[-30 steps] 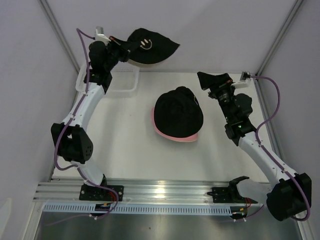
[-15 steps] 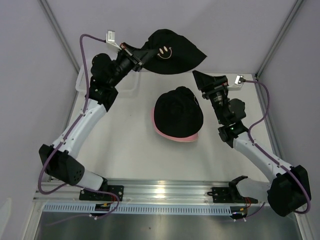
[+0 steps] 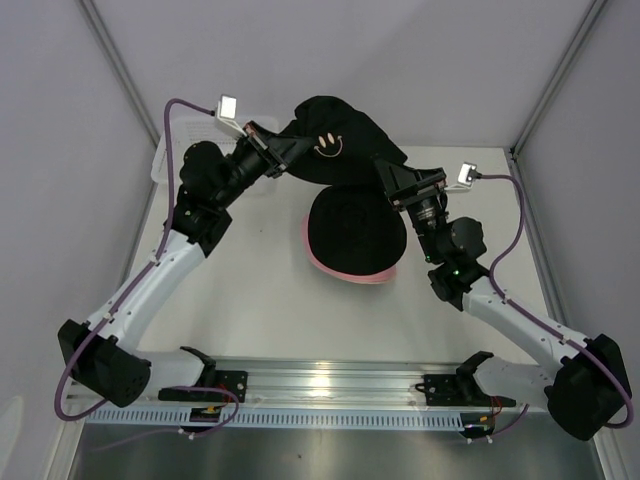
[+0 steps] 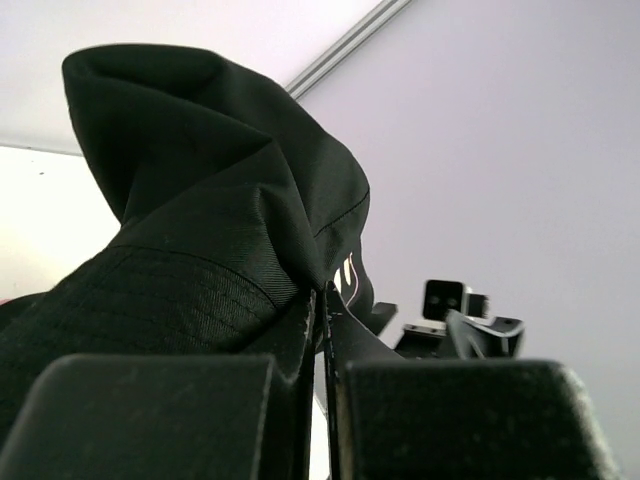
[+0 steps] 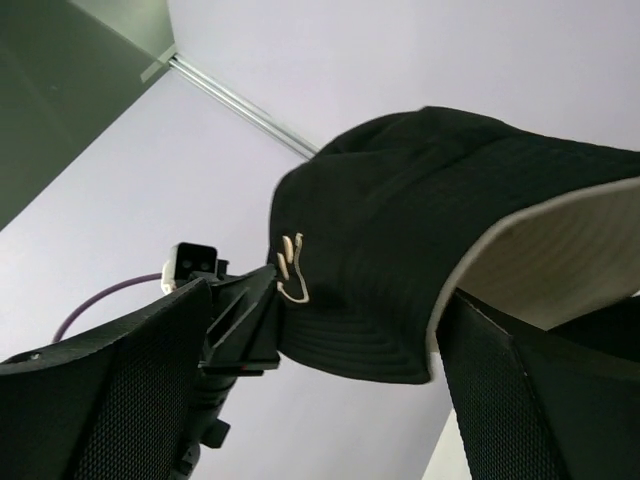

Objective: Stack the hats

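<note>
My left gripper (image 3: 283,157) is shut on the brim of a black hat (image 3: 335,140) with a small light embroidered mark. It holds the hat in the air above the back of the stack. The stack is a black hat (image 3: 355,230) lying on a pink hat (image 3: 345,268) at the table's middle. My right gripper (image 3: 397,180) is open, right beside the held hat's right side. In the left wrist view the pads (image 4: 300,330) pinch the hat's brim (image 4: 200,200). In the right wrist view the held hat (image 5: 420,220) hangs between my open fingers (image 5: 110,390).
A white mesh basket (image 3: 158,165) stands at the back left, mostly hidden behind the left arm. The enclosure's walls rise at the back and on both sides. The metal rail (image 3: 320,380) with the arm bases runs along the near edge.
My left arm has swung right, carrying the marked black hat from the back left to above the stack. My right gripper has moved left and up to the held hat.
</note>
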